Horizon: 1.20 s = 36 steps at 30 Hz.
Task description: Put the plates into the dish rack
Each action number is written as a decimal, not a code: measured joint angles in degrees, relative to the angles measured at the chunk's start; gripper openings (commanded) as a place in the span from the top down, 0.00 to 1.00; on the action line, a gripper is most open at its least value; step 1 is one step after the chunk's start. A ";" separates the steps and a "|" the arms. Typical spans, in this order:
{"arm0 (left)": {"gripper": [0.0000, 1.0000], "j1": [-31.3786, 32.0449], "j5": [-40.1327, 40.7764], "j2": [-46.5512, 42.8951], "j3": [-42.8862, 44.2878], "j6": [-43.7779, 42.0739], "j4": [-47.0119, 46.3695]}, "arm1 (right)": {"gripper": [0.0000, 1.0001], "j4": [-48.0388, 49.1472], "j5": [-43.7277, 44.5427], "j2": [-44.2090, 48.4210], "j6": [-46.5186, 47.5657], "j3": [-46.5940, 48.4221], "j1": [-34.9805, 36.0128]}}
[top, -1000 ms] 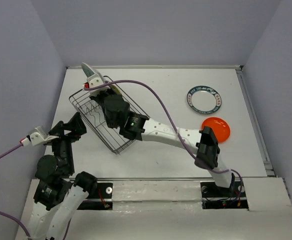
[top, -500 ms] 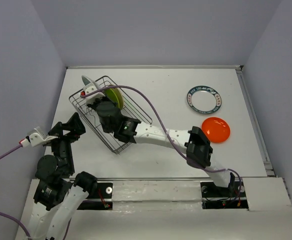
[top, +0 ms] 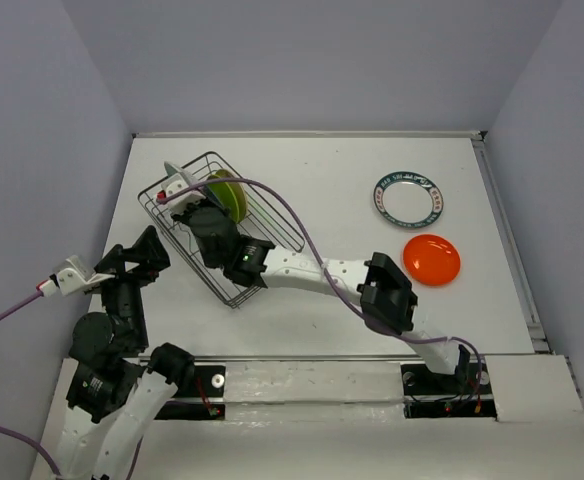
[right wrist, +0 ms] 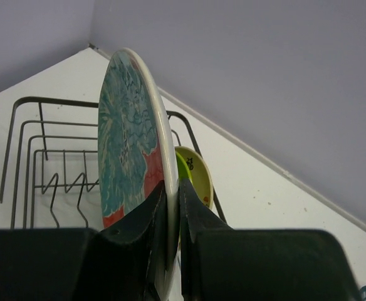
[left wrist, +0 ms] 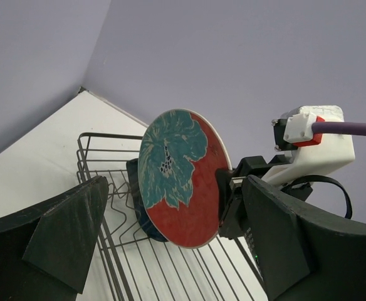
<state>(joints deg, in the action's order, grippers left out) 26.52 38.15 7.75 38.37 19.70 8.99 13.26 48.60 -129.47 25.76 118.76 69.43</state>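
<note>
My right gripper point(top: 185, 196) is shut on the rim of the red plate with the teal floral pattern point(right wrist: 130, 144) and holds it upright over the far left part of the black wire dish rack point(top: 264, 226). In the left wrist view the plate point(left wrist: 183, 182) hangs just above the rack wires point(left wrist: 117, 263), in front of the dark blue plate point(left wrist: 135, 188) standing in the rack. The lime green plate point(top: 228, 194) stands in the rack behind it. The white blue-rimmed plate point(top: 409, 199) and the orange plate point(top: 432, 259) lie on the table at right. My left gripper point(top: 135, 250) is open and empty, left of the rack.
The table's left wall runs close to the rack and my left arm. My right arm point(top: 322, 272) stretches across the table's middle with its purple cable point(top: 292, 215) looping over the rack. The beige plate does not show clearly.
My right gripper has carried the floral plate from beyond the rack's far corner back and down over the rack. The lime green plate has come into view. My left arm has not moved.
</note>
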 measured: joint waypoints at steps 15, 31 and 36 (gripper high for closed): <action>0.01 0.00 0.02 -0.15 0.00 0.02 0.02 | 0.93 12.85 1.73 -10.47 17.57 7.39 2.40; 0.01 0.04 0.09 -0.61 0.00 0.02 0.02 | 0.93 12.85 1.97 -11.23 12.46 7.13 1.86; 0.01 0.11 0.09 -0.61 0.00 0.00 0.81 | 0.93 8.37 0.92 -11.23 6.08 5.29 1.57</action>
<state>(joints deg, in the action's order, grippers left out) 26.63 38.24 7.14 38.37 19.70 9.80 21.63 49.52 -140.70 31.83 124.05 71.00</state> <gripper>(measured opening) 0.990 0.134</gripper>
